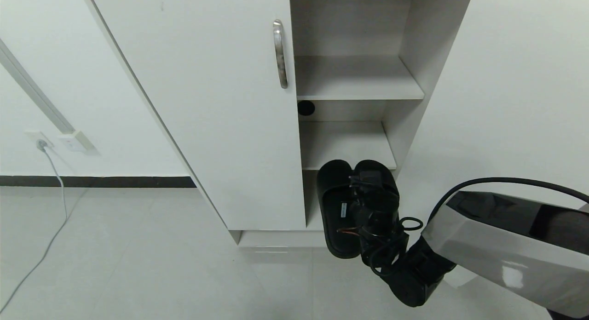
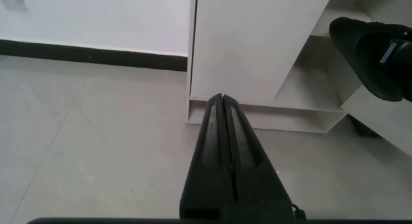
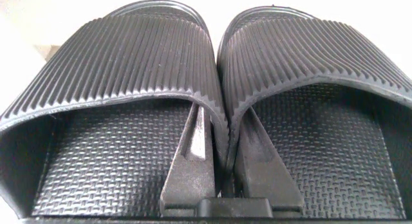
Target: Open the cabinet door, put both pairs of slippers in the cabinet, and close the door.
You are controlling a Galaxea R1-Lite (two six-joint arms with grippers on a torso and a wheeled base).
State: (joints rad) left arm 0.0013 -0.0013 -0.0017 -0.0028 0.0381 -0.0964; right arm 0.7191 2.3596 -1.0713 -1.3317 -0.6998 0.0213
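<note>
Over pale floor tiles (image 1: pixel 138 265) our left gripper (image 2: pixel 223 105) hangs pressed shut, while our right arm angles in from near right, its gripper (image 1: pixel 370 196) clamping the black slippers (image 1: pixel 338 205) side by side, lengthwise near-to-far, toes toward the open cabinet (image 1: pixel 414 58).

Head cam sits up high, tilted forward and down at the open cabinet (image 1: pixel 428 35) and the floor (image 1: pixel 115 265) in front of it, from medium range. Left wrist cam is low over the floor, looking along the left end effector (image 2: pixel 222 100) toward the cabinet's base from a bit back. Right wrist cam is jammed right up against the black slippers (image 3: pixel 148 63), sighting down the right end effector (image 3: pixel 224 118). Head and left wrist cams share the cabinet and floor; all three catch the slippers.
</note>
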